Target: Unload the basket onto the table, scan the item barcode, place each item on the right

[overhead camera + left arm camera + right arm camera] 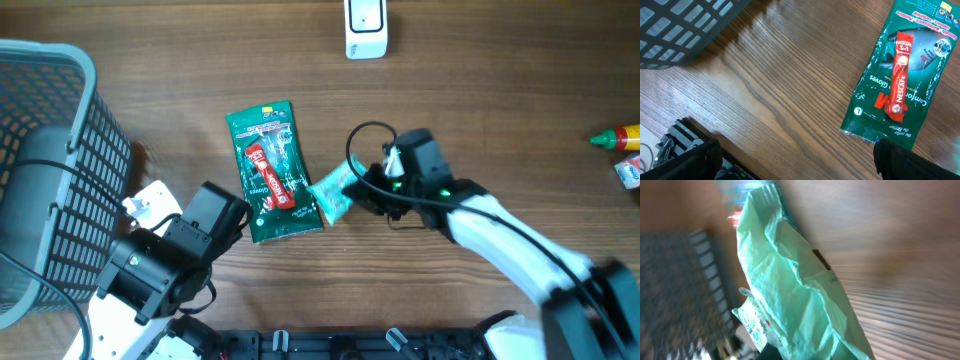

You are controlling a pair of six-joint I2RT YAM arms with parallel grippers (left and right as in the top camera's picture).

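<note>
My right gripper is shut on a mint-green plastic packet, the item, at the middle of the table. In the right wrist view the packet takes up the middle of the frame, against a blurred background, and hides the fingers. No barcode can be made out on it. A white scanner stands at the far edge. My left gripper is open and empty, high over the table by the near end of a dark green glove pack. A red Nescafe sachet lies on that pack. One left finger overlaps the pack's corner.
A dark mesh basket takes up the left side. A red and yellow bottle and a small box lie at the right edge. The table's near edge runs just below the left gripper.
</note>
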